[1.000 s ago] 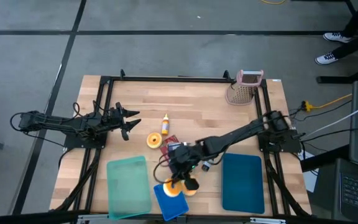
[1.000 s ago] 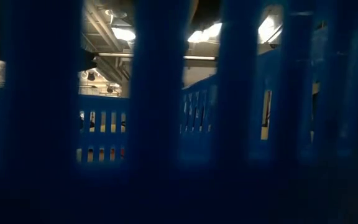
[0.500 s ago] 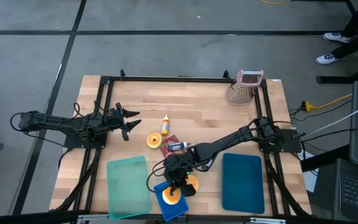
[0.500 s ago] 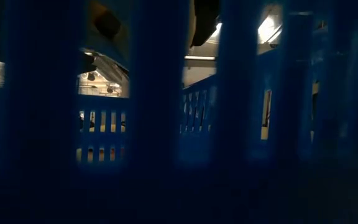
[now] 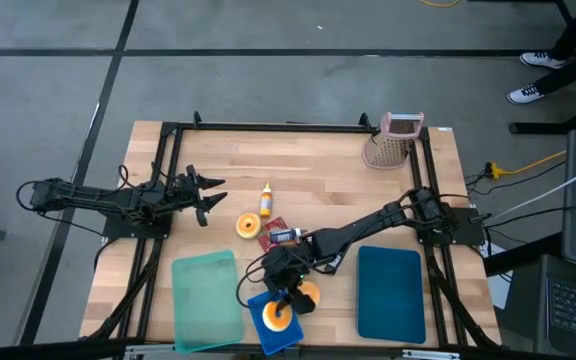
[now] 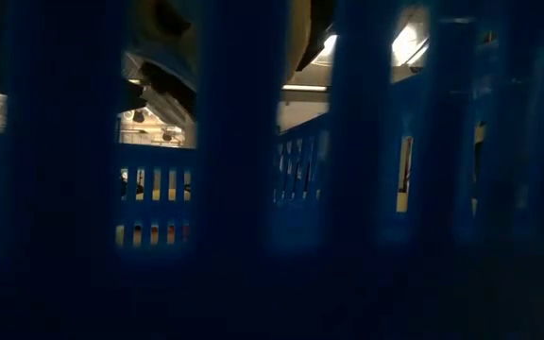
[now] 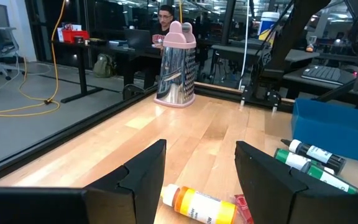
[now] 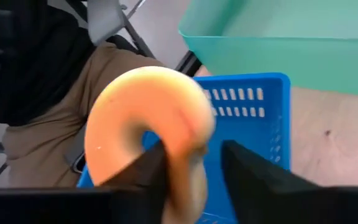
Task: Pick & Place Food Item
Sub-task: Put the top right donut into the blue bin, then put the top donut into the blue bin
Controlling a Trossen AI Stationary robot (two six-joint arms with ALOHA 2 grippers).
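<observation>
We see the right gripper (image 5: 281, 303) over the blue basket (image 5: 264, 338) at the table's near edge, its fingers spread with the orange donut (image 8: 146, 132) between them, one finger against it, so we judge the release is underway and retreat is left. Left gripper (image 5: 206, 194) waits wide and empty, far left. The basket gets the donut; the teal bin (image 5: 206, 300) and dark blue bin (image 5: 389, 292) look empty; a second donut (image 5: 248, 225) and bottle (image 5: 265, 199) lie loose.

Blue basket slats (image 6: 244, 189) block cam; ceiling lights (image 6: 409, 42) behind
</observation>
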